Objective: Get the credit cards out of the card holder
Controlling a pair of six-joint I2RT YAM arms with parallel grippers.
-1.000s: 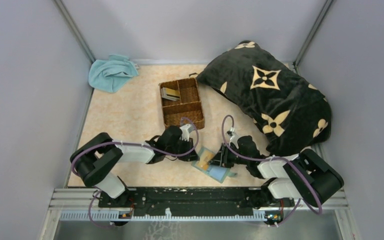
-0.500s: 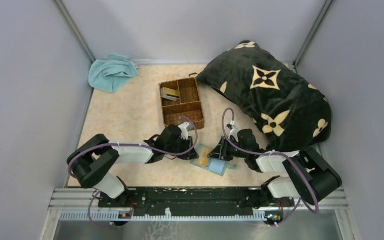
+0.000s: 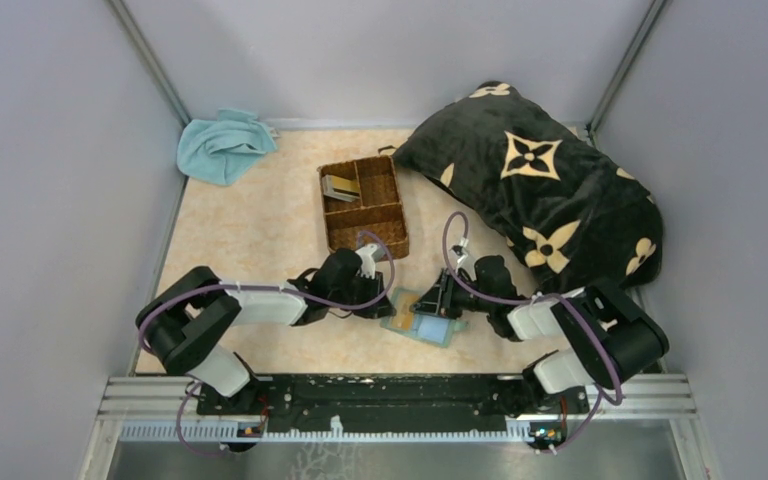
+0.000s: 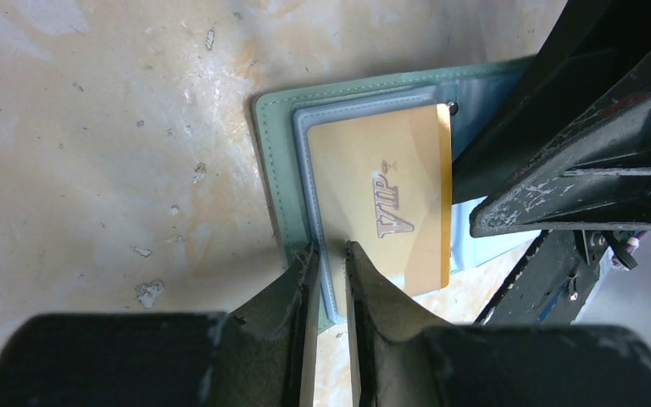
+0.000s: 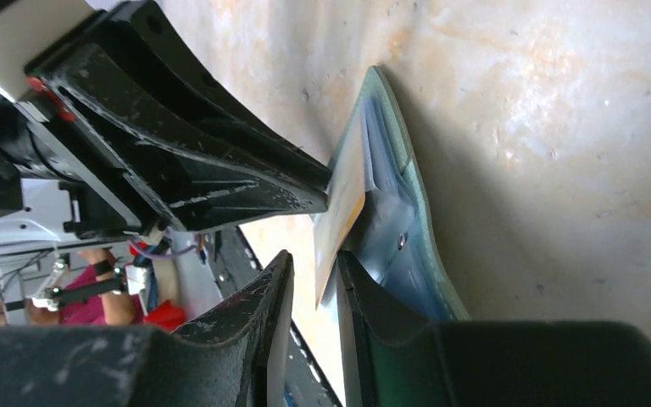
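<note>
Overhead, the open card holder (image 3: 426, 322) lies flat on the bench (image 3: 250, 245) near the arm bases. The left end effector (image 3: 386, 304) is at its left edge and the right end effector (image 3: 439, 302) is over its middle, the two almost meeting. Behind them stands a wicker basket (image 3: 363, 205) with a couple of cards (image 3: 340, 187) in its back-left compartment (so part of the job looks done). A light-blue towel (image 3: 222, 145) sits in the far left corner, and a black patterned cushion (image 3: 540, 190) fills the right side.

From the left wrist, a gold card (image 4: 387, 199) stamped VIP lies over the holder's pale blue pocket. The left fingers are nearly closed, with only a thin gap between them and the holder's stitched edge in that gap. They seem to pinch it and pin it to the bench.

From the right wrist, the right fingers are likewise almost shut, and the gold card's lower edge runs between them. The card tilts up off the pocket (how much of it sits inside, I cannot tell).

As I judge it, the step in hand is drawing this card out. The next move calls for a pull along the pocket's opening while the left side holds the holder down, then a carry to the basket. A slip on so thin an edge is the risk.
</note>
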